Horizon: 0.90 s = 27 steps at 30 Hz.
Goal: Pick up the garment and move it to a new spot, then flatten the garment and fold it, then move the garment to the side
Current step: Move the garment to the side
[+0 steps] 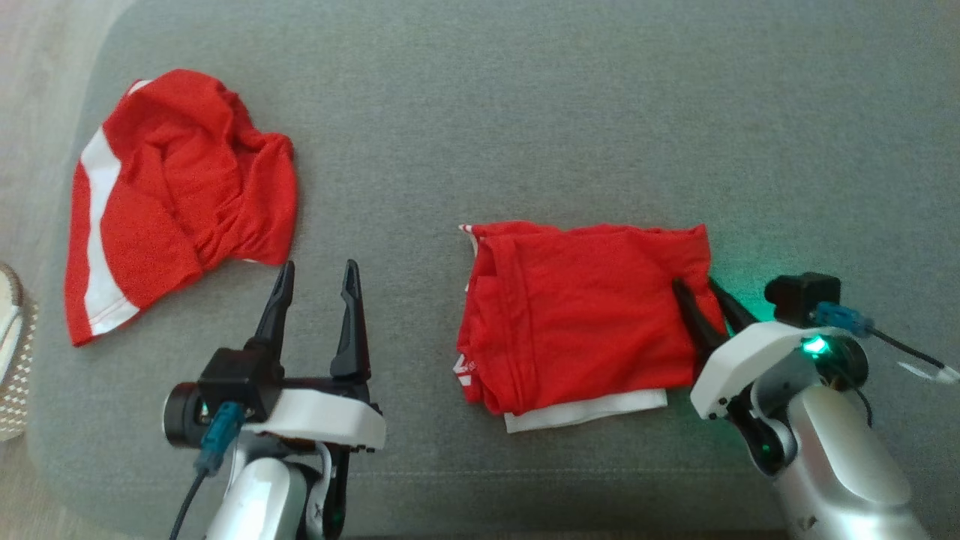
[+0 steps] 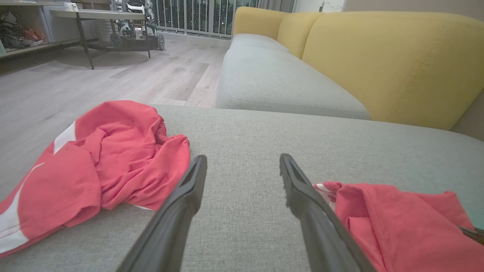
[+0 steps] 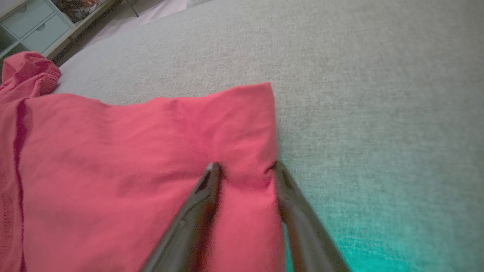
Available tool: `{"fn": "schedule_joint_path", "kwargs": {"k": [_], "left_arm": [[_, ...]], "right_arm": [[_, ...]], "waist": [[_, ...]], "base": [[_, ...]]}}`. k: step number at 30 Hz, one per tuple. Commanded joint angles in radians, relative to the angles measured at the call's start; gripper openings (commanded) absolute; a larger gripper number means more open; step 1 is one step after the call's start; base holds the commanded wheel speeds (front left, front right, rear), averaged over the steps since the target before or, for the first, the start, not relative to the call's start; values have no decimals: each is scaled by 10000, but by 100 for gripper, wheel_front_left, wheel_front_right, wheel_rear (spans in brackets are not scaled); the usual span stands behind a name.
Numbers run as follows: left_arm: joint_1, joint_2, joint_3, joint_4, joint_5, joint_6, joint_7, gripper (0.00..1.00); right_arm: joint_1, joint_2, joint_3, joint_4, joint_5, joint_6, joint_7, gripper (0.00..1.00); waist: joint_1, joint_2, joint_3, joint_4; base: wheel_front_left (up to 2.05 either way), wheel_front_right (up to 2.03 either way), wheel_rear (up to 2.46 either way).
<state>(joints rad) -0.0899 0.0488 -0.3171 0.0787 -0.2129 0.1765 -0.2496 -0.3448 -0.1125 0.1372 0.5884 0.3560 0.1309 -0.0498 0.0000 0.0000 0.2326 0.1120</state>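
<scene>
Right gripper [image 1: 695, 283] partly spread, slim dark fingertips pressed into the right edge of the folded red garment [image 1: 577, 315], soft knit puckered between them, nothing clamped. Roughly rectangular, white-hemmed, lying flat on the coarse grey woven cushion [image 1: 525, 112]. Left gripper [image 1: 318, 264] wide apart, empty, over bare fabric beside a crumpled red-and-white heap [image 1: 172, 195].

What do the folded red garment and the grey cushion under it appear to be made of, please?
The folded red garment looks like thin, matte jersey-type cloth: it creases softly, with white trim. The grey cushion looks like coarse woven upholstery, judging by its flecked, grainy weave.
</scene>
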Motion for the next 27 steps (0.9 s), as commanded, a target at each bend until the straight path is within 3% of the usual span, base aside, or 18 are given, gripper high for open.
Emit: {"fn": "schedule_joint_path", "kwargs": {"k": [1, 12, 20, 27], "left_arm": [[-467, 14, 291, -379, 80, 49, -122, 100], [-488, 14, 675, -344, 539, -227, -122, 100], [-1035, 40, 660, -495, 1194, -699, -122, 100], [-2274, 625, 69, -360, 2099, -1575, -122, 100]], "right_arm": [[-253, -59, 299, -160, -179, -2, -197, 0], [-1297, -134, 1186, 545, -1571, -2, -1531, 0], [-2500, -1449, 1613, 359, -1600, -2, -1329, 0], [-3889, -2772, 2136, 472, -1186, -2, -1151, 0]], "waist": [[0, 0, 91, -144], [0, 0, 113, -1483], [0, 0, 866, -2918], [0, 0, 2145, -4113]], "base": [[0, 0, 0], [0, 0, 0], [0, 0, 0], [0, 0, 0]]}}
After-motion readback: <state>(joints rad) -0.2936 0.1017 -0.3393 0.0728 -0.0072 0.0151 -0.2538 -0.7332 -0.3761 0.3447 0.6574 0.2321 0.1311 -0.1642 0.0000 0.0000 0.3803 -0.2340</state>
